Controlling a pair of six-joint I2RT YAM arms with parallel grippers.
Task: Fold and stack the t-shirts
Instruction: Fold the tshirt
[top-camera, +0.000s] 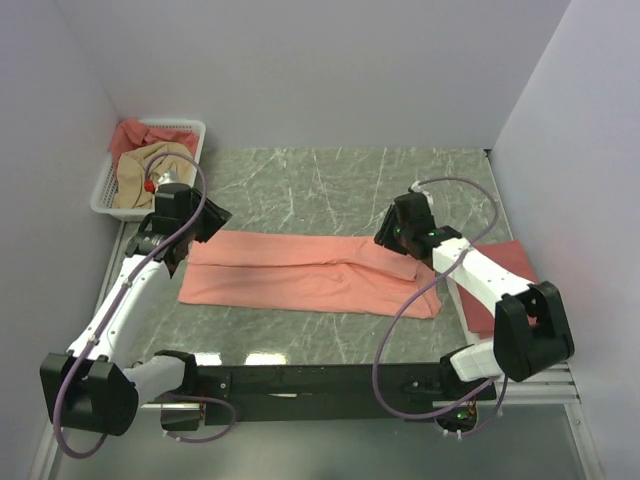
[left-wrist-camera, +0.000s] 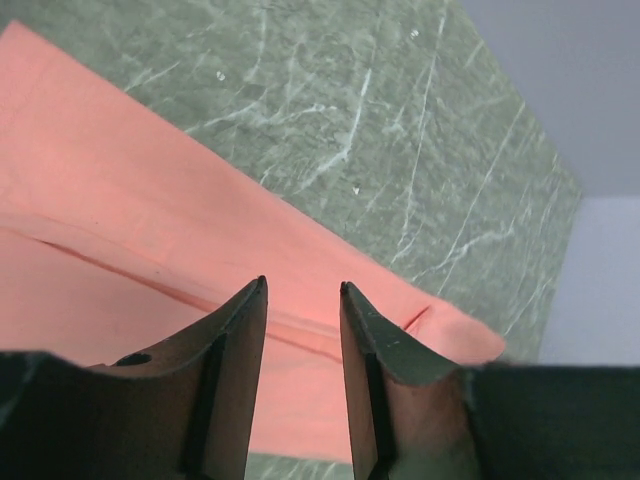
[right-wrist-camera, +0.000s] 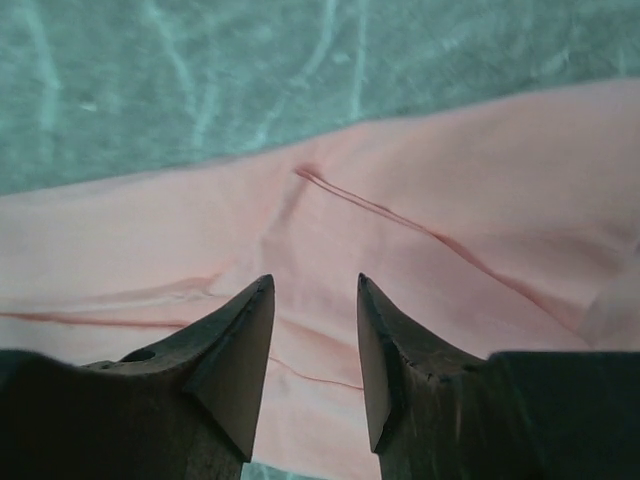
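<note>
Top external view first: the salmon-pink t-shirt (top-camera: 310, 275) lies flat in a long folded band across the middle of the green marbled table (top-camera: 330, 180), running from nine o'clock to three o'clock. The left gripper (top-camera: 197, 240) sits over the band's nine o'clock end and the right gripper (top-camera: 392, 240) is over the cloth towards three o'clock. Out at three o'clock a rose-red t-shirt (top-camera: 508, 256) lies flat, partly under the right arm and just beside the pink band's end. Up at ten o'clock the white lattice basket (top-camera: 100, 200) holds a crumpled beige-tan t-shirt (top-camera: 140, 172), with a darker red cloth (top-camera: 130, 132) behind it at the far end. Over to the left wrist: the left gripper (left-wrist-camera: 300, 285) has its jaws narrowly parted, nothing between them, and a seam of the pink shirt (left-wrist-camera: 120, 230) shows through the gap. Right wrist now: the right gripper (right-wrist-camera: 315, 280) has its jaws apart by a similar narrow gap, with pink fabric (right-wrist-camera: 450, 200) and its creases filling the view beneath.
</note>
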